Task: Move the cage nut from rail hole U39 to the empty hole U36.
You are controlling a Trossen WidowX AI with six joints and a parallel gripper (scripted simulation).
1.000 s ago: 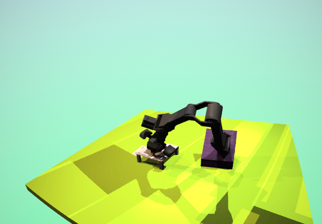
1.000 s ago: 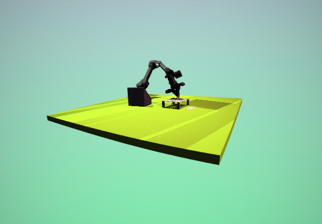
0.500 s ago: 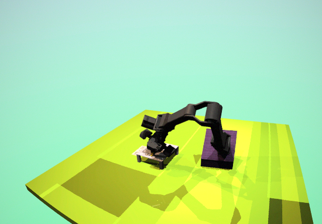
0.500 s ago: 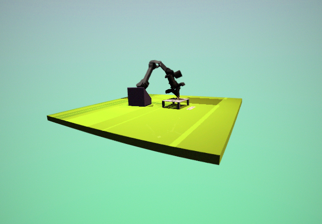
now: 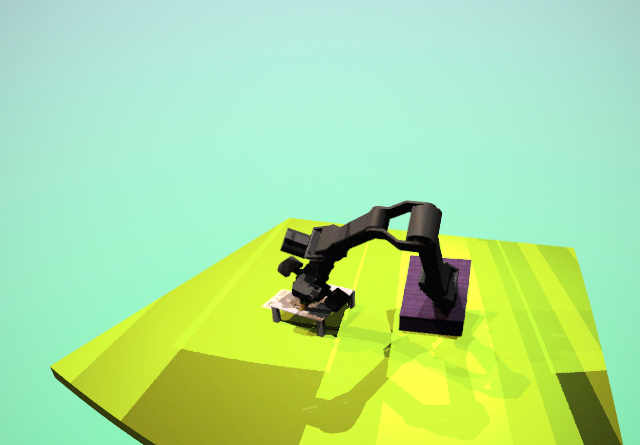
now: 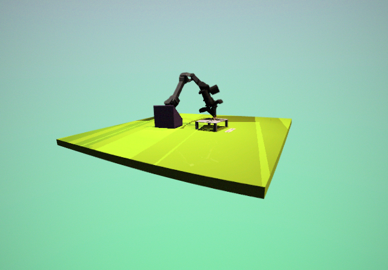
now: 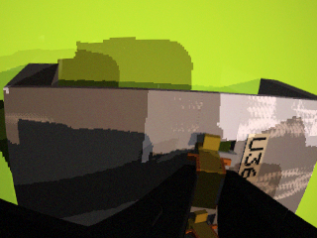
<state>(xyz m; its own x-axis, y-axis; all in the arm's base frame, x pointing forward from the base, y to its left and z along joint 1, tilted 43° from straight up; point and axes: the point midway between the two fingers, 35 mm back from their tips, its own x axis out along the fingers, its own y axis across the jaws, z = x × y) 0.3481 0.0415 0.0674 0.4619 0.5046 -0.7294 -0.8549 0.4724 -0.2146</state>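
The rail plate [image 5: 279,299] [image 6: 204,121] [image 7: 74,106] stands on short dark legs. My gripper [image 5: 302,304] [image 6: 214,117] [image 7: 206,178] points down at it and is shut on a gold cage nut [image 7: 210,163] with orange spring wings. In the wrist view the nut is at the dark opening of a hole [image 7: 227,146], beside the U36 label [image 7: 254,155]. The wings show above the plate's surface. Whether the nut's lower end is in the hole is hidden. A second gold and orange nut [image 7: 201,226] shows partly between the dark fingers at the bottom edge.
The arm's purple base block [image 5: 413,295] [image 6: 163,116] stands to one side of the rail plate. A small pale strip [image 6: 230,130] lies on the yellow-green table [image 5: 248,326] [image 6: 175,148] near the plate. Shadows cover part of the plate.
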